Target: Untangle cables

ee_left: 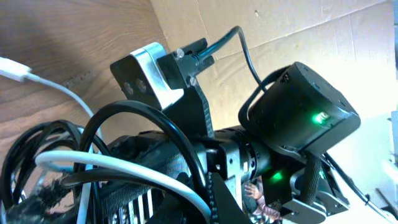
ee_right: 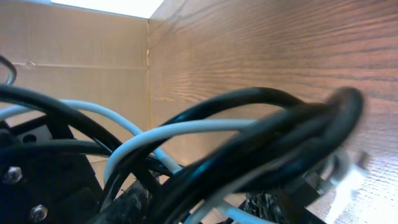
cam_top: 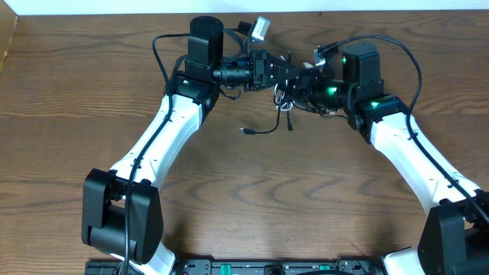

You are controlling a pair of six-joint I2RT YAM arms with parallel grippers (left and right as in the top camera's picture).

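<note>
Mostly the tangle hides what matters. From overhead, the left hand (cam_top: 276,72) and the right hand (cam_top: 302,85) meet tip to tip at the far middle of the surface (cam_top: 244,198). The knot of cords sits right where they meet, so the fingers of both are buried in dark clutter. The left hand is nearly shut and the right about a third open, but I cannot tell whether either truly has hold of a cord, though both are pressed in among the loops.

One loose stretch of the black cable (cam_top: 267,130) hangs out of the knot toward the near side and curves left across the surface to a small plug end (cam_top: 247,131). The white cable shows from above as loops in the knot.

The left wrist view is crowded with black loops and the white cable (ee_left: 93,158) crossing in front of the other arm's camera mount (ee_left: 149,78). A white plug (ee_left: 13,70) is cut off at the left edge, and a cardboard wall (ee_left: 298,31) stands behind.

The right wrist view is blurred and very close. Black cable (ee_right: 267,137) arcs over a pale strand of white cable (ee_right: 186,130), and the lower edge is too dark to read.
</note>
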